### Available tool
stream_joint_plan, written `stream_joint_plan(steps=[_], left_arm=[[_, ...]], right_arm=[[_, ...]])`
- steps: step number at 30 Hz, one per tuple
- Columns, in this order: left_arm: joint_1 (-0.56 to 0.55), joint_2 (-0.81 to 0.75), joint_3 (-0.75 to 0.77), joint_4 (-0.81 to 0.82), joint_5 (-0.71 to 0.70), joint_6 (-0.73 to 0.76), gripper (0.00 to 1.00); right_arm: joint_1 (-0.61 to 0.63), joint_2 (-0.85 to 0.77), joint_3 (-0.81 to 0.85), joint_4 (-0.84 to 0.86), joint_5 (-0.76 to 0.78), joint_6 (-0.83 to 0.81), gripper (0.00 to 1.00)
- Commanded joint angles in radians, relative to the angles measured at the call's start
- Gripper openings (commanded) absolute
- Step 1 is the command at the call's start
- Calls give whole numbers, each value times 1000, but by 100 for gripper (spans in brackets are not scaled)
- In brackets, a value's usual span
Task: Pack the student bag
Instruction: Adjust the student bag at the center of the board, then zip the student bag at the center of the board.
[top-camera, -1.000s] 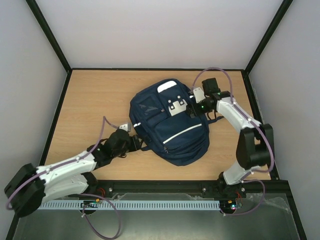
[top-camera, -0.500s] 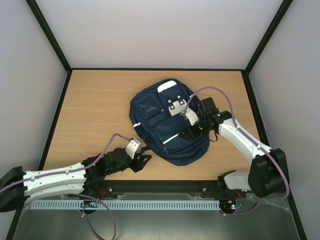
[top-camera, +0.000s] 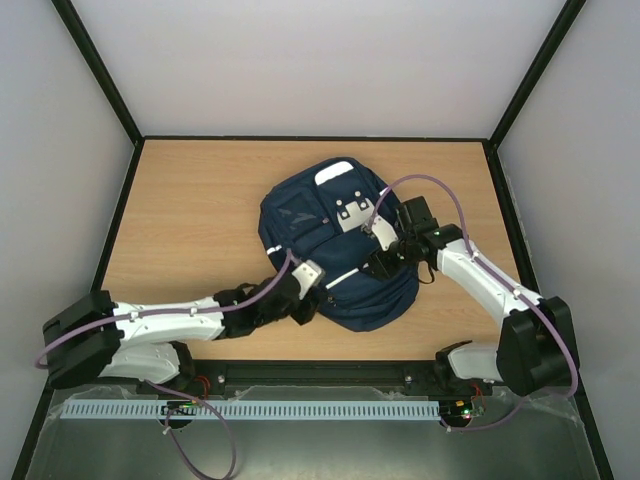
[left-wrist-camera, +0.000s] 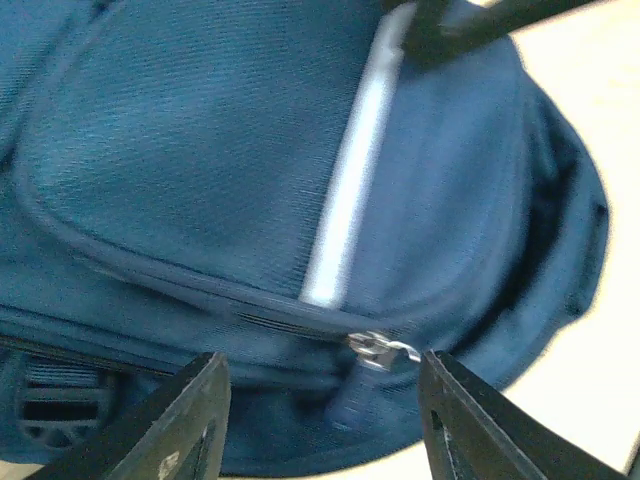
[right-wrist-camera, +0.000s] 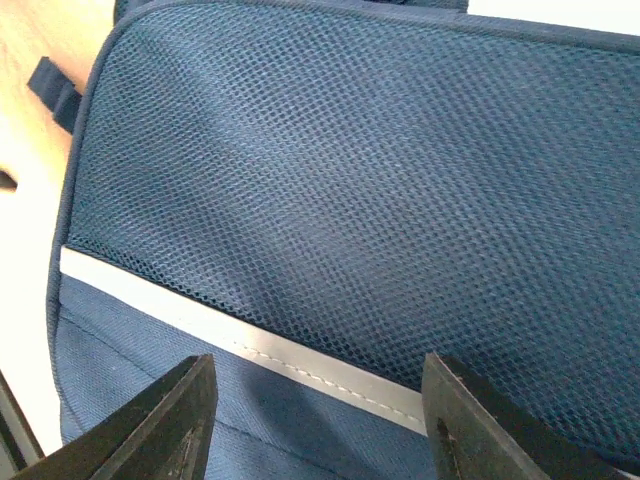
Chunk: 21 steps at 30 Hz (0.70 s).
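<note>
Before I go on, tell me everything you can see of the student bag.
The student bag is a navy fabric backpack lying flat, front up, on the wooden table, with white reflective stripes, a mesh panel and a metal zipper pull on its front pocket. The left gripper and right gripper hover close over it, fingers open, gripping nothing.
</note>
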Motion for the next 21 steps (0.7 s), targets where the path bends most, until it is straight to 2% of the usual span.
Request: stream_joint_plan(steps=[1,4,6,12,21], left_arm=[[149,28,12,59,168,-28,54],[169,29,9,96,314,13,54],[148,22,-7,106,345,48,54],[90,9,-64,82,239,109,48],[-5,138,-5,25,88,147,36]], right_arm=[[-7,-76,4,-45,82,5,58],[-11,-127,-9,-61,146,11,61],[-14,-133,-16,-80,151,7,61],[-14,-52,-34,-27,97,-7,60],[-13,47,-44,46,47,17,57]])
